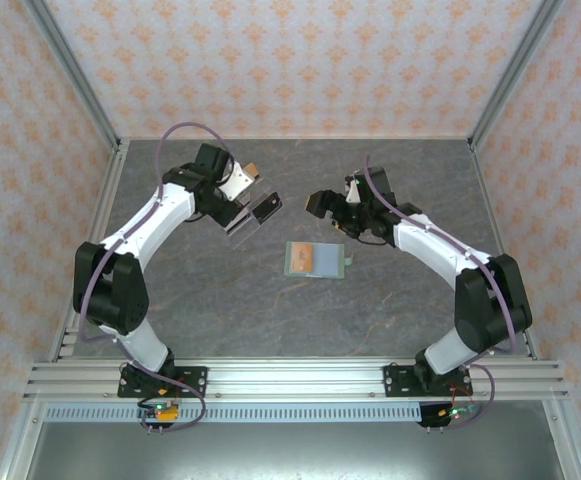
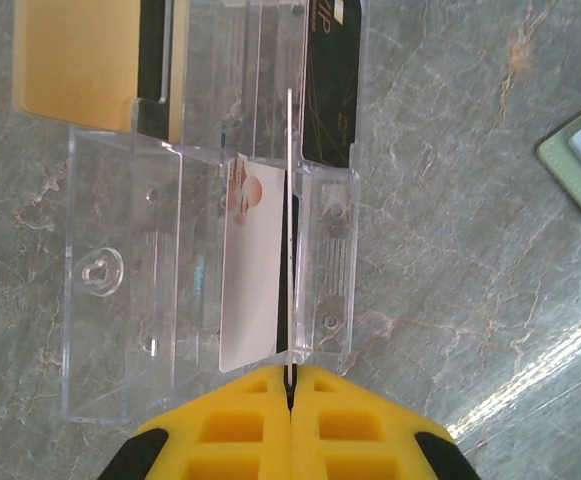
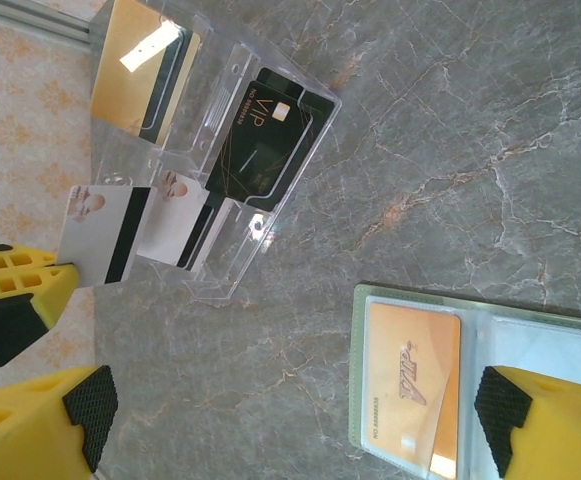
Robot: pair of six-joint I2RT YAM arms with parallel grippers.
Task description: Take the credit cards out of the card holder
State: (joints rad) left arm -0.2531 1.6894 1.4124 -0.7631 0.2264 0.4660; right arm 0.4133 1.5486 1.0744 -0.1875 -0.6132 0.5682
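Along bottom edge: card holder (image 3: 359, 380) cut off | left fingers (image 2: 240, 430) pinch card (image 2: 290, 220) edge-on

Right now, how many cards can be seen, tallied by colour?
Gold card: 1, possibly another behind it
Black VIP card: 1
White cards: 2, one in the left gripper, one in the clear tray
Orange card, in the card holder: 1
Total: 5

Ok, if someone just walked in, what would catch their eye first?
The left gripper, shut on a white card at the clear tray left of centre, where a black card and a gold card sit. Then the green card holder lying open mid-table with an orange card inside, the open right gripper close by.
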